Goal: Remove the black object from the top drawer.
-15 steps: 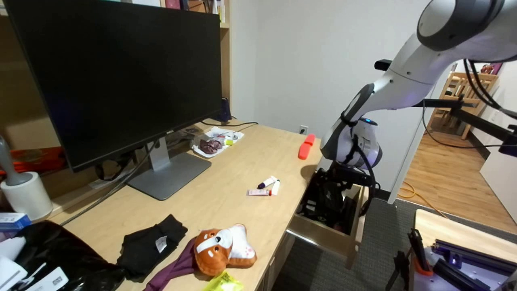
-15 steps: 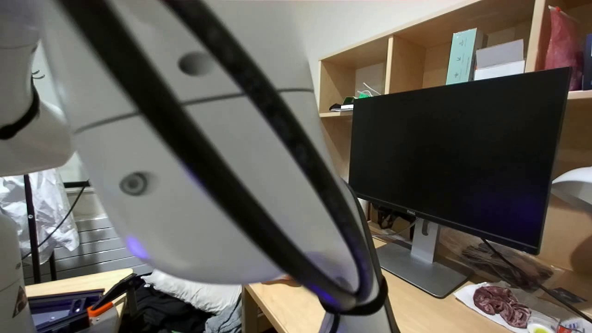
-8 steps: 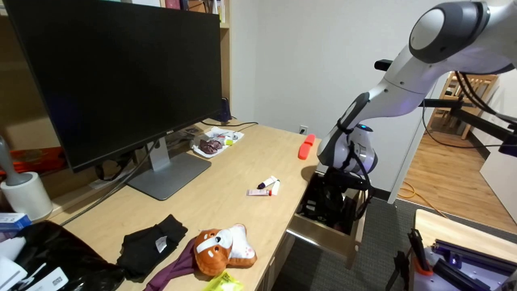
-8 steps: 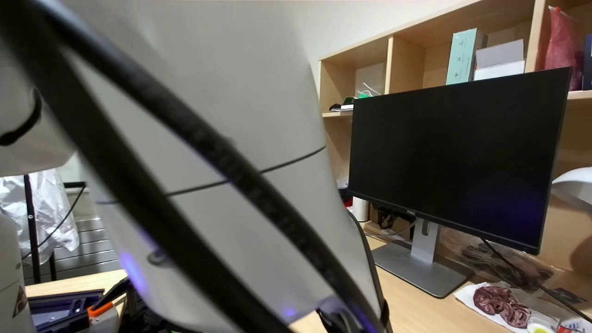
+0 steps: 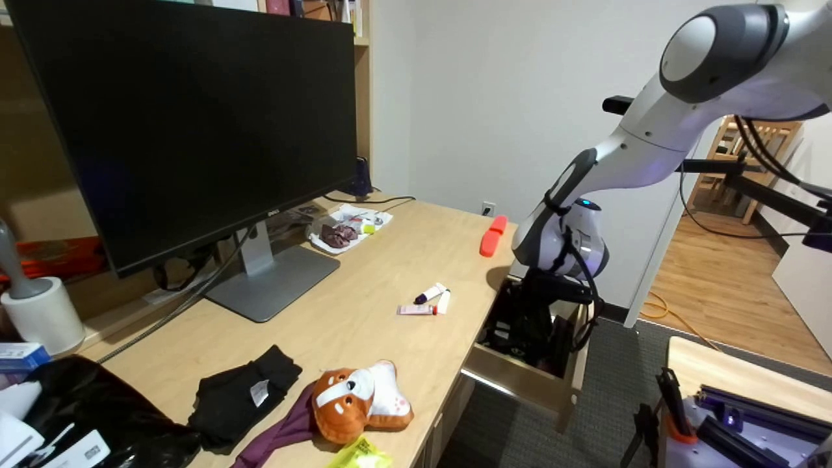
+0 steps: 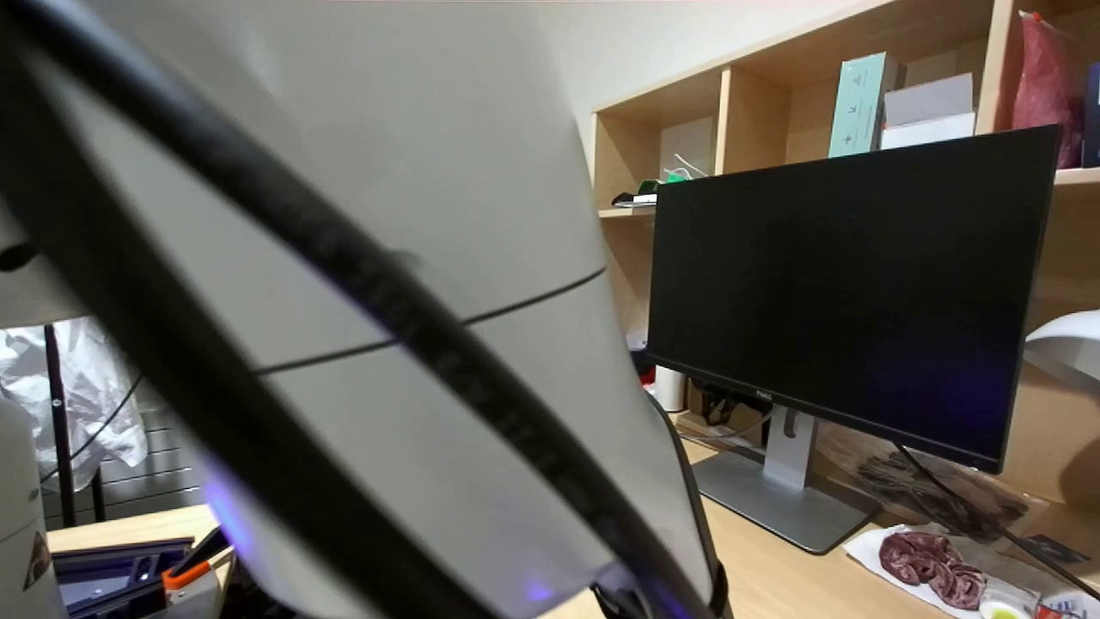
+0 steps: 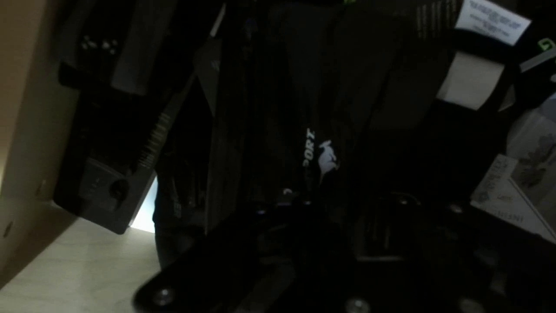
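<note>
In an exterior view, the white robot arm (image 5: 640,153) sits lower than a second ago, its end dipped deeper into the open top drawer (image 5: 513,379) at four o'clock; the desk (image 5: 390,260) looks unchanged. In the wrist view, the black object (image 7: 321,100), matte and creased like cloth, lies inside the drawer from the centre toward one o'clock, marked with white print (image 7: 328,158). The fingers (image 7: 226,248) reach in from six o'clock, too dark to tell whether spread, pressed together or pinching anything. Pale tags (image 7: 471,80) show at two o'clock. The drawer is smooth pale wood, like the desk. In an exterior view, a plump stuffed dog (image 5: 361,403) lies toward half past six, near a flat black cloth (image 5: 231,409).
</note>
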